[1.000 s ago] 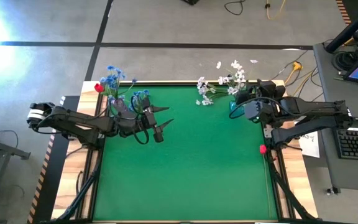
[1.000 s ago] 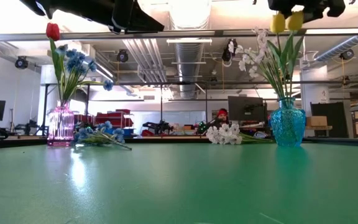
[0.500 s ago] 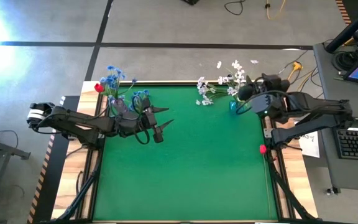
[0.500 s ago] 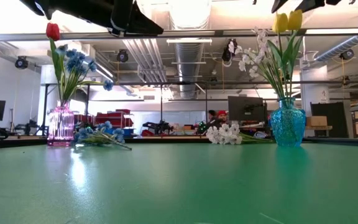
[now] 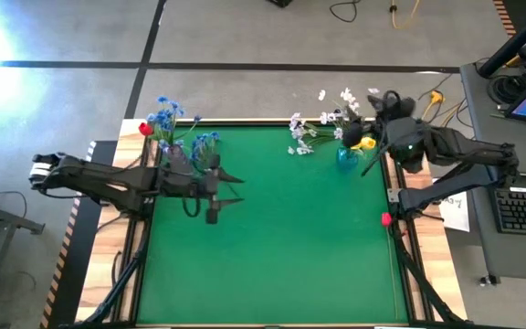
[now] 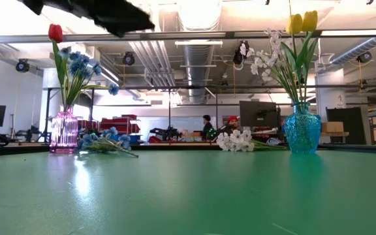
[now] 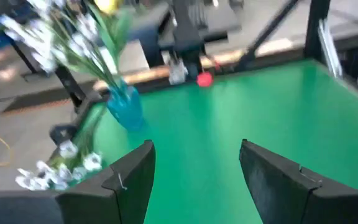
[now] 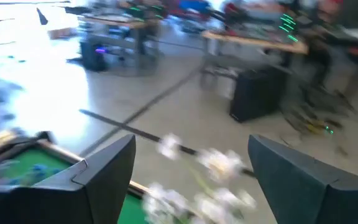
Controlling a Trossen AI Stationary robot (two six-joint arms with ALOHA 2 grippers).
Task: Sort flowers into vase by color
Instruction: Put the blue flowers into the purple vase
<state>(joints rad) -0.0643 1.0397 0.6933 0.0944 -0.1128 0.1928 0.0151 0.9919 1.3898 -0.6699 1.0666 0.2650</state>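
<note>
A pink vase (image 6: 64, 130) at the far left holds a red tulip (image 6: 55, 32) and blue flowers (image 6: 80, 65). More blue flowers (image 6: 103, 140) lie on the table beside it. A teal vase (image 6: 302, 130) at the far right holds yellow tulips (image 6: 302, 23) and white blossoms (image 6: 266, 59). A white spray (image 6: 237, 140) lies beside that vase. My left gripper (image 5: 225, 194) hangs open over the green table (image 5: 272, 256), near the pink vase. My right gripper (image 5: 380, 102) is open high above the teal vase (image 5: 347, 155), with nothing between its fingers (image 8: 104, 168).
The vases stand along the table's far edge (image 5: 263, 122), and flowers reach past it. A small red object (image 5: 385, 219) sits at the right edge beside the arm's frame. A desk with a keyboard (image 5: 523, 210) stands to the right. People show in the room behind.
My right gripper has risen off the yellow tulips' heads and swung toward the far edge; the tulips stay upright in the teal vase. My left gripper has drawn back a little toward the table's left edge and turned.
</note>
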